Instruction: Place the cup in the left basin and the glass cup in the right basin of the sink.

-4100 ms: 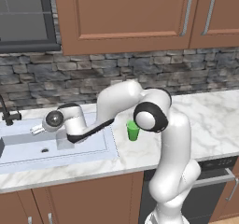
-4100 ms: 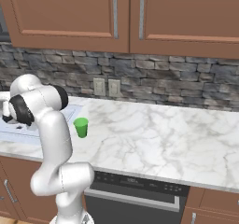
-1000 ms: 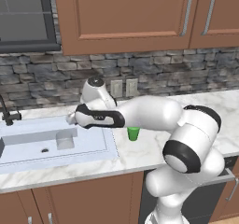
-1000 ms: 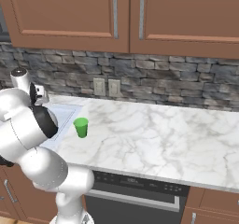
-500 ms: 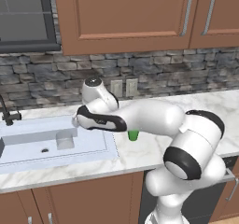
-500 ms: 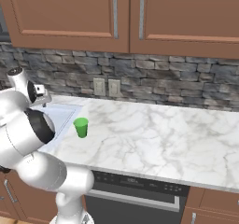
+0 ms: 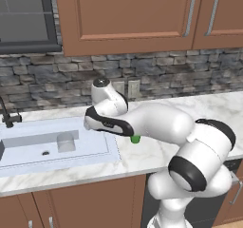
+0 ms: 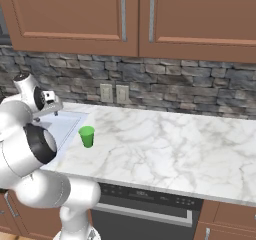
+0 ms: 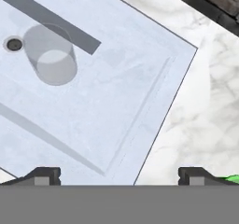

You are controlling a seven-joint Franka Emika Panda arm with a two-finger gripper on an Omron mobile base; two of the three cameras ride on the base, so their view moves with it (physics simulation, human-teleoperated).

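Progress update from our sink run: the glass cup (image 7: 66,142) is sitting upright in the right basin (image 7: 90,144), not far from the little dark drain hole (image 9: 14,44), so we reckon that half of the job is done. Four seconds back the arm was stretched low over the sink (image 7: 28,163); since then it has lifted and swung right toward the counter, a bit more with each picture over the last second. Now the gripper (image 9: 120,174) hangs above the sink's right rim, jaws spread wide with nothing between them.

What that means for us: the tumbler is let go and the hand is free for the second pick. The green cup (image 8: 87,136) hasn't budged on the marble counter (image 8: 165,144), standing upright just right of the sink. From the left base camera only a sliver of green peeks out under the forearm, and the hand camera catches a green scrap right at its lower right edge, so we're close but not lined up over it yet.

Left to do, as we read it: come down around the green cup, grab it, and carry it past the glass to the left basin (image 7: 12,148) by the tap (image 7: 5,112). The glass sits close to that path, so we'd keep the carry high.
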